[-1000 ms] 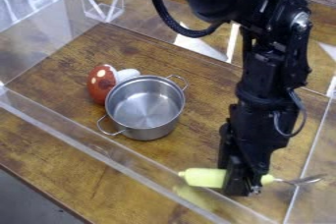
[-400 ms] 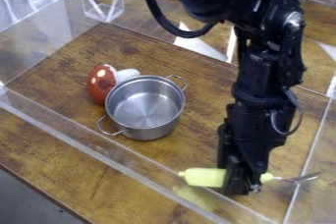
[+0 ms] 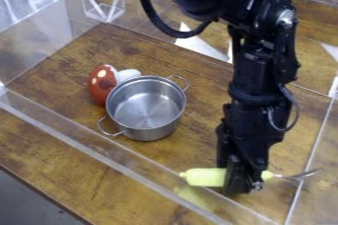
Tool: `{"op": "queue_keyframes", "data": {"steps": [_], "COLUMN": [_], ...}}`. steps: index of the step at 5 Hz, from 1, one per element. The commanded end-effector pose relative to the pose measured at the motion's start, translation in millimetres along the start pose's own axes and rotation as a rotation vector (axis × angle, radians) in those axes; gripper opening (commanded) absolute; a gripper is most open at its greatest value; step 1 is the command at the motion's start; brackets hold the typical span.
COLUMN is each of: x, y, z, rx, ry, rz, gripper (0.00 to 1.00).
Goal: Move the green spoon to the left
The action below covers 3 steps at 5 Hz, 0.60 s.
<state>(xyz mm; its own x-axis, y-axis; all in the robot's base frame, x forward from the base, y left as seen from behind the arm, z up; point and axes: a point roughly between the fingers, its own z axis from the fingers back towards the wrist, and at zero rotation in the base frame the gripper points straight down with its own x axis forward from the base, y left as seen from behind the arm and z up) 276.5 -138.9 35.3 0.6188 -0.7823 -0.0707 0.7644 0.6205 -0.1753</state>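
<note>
Low on the near right of the worktop [image 3: 99,160], you have the end effector [image 3: 240,182] pointing down over the spoon [image 3: 208,178]; its jaws stand narrow, closed about the spoon's middle; yellow-green handle out to one side, silver bowl end out to the other; spoon lies crosswise in your view, near the clear wall [image 3: 113,153] along the front. Farther back, beyond the spoon, you see the steel pot [image 3: 145,108], upright, two wire handles, nothing visible inside; just beside it, on the far side, the red-and-white toy [image 3: 102,84]; end effector well apart from both.
</note>
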Motion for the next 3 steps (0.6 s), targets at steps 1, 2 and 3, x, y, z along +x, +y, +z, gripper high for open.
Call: {"op": "queue_keyframes", "data": {"steps": [1, 2, 3], "x": [-14.3, -15.3, -16.4], "y": [-4.0, -2.4, -1.4], "z": [-12.4, -15.2, -17.1], "rx": [-0.026, -0.028, -0.029], "ry": [0.046, 0.057, 0.069], "rz": [0.015, -0.003, -0.019], "gripper": [0.00, 0.00, 0.00]}}
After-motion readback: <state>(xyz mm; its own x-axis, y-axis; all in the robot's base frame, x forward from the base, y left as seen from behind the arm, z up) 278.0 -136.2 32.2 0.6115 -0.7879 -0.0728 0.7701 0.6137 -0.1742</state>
